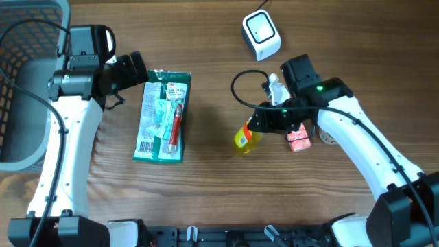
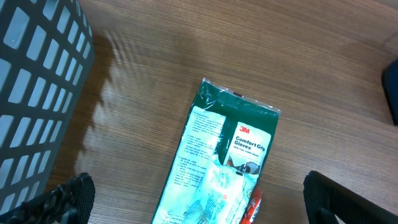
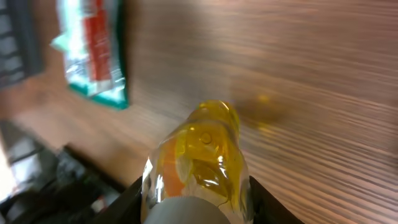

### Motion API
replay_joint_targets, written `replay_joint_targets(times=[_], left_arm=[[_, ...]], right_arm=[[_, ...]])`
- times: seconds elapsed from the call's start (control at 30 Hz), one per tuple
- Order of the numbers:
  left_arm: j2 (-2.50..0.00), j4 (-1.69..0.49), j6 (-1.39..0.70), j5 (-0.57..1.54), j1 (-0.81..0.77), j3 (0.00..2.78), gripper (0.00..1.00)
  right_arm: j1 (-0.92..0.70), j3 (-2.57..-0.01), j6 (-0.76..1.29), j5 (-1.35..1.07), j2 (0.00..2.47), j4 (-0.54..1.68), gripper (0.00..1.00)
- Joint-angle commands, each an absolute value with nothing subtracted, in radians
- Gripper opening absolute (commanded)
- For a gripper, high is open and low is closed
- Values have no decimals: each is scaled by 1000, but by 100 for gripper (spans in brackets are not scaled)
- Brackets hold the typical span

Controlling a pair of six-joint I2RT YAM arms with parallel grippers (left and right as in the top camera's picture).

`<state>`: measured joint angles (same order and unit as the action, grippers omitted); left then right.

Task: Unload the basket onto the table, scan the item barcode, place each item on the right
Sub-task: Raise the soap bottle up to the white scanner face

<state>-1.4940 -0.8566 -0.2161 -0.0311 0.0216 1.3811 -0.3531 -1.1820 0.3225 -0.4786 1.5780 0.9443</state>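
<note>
Bottle (image 1: pixel 245 138), yellow, clamped between jaws of right gripper (image 1: pixel 255 129), body projecting forward past fingertips. Scanner (image 1: pixel 261 34) behind that gripper, well apart. Left gripper (image 1: pixel 137 67) fully released, grasping nothing, positioned over top edge of glove package (image 1: pixel 161 116). Basket (image 1: pixel 20 89) close to the left of left gripper.
</note>
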Motion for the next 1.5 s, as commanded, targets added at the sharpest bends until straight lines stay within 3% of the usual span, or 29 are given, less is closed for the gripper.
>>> replay_joint_targets(times=[0.0,0.43,0.8,1.07,1.27,1.47], left_arm=[[-1487,-854,-225,-27,25,1395,100],[-1487,-854,-225,-27,25,1395,100],[-1487,-854,-225,-27,25,1395,100],[-1487,-854,-225,-27,25,1395,100],[-1487,-854,-225,-27,25,1395,100],[-1487,-854,-225,-27,25,1395,100]], right_arm=[[-357,-1182,415,-286,1560,947,34],[-356,-1239,412,-262,1561,971,34],[-354,-1914,247,-96,1649,1313,26],[-355,-1942,126,187,1758,1184,26],[-360,-1942,-57,265,1885,949,26],[-389,-1942,-114,479,2001,689,26]])
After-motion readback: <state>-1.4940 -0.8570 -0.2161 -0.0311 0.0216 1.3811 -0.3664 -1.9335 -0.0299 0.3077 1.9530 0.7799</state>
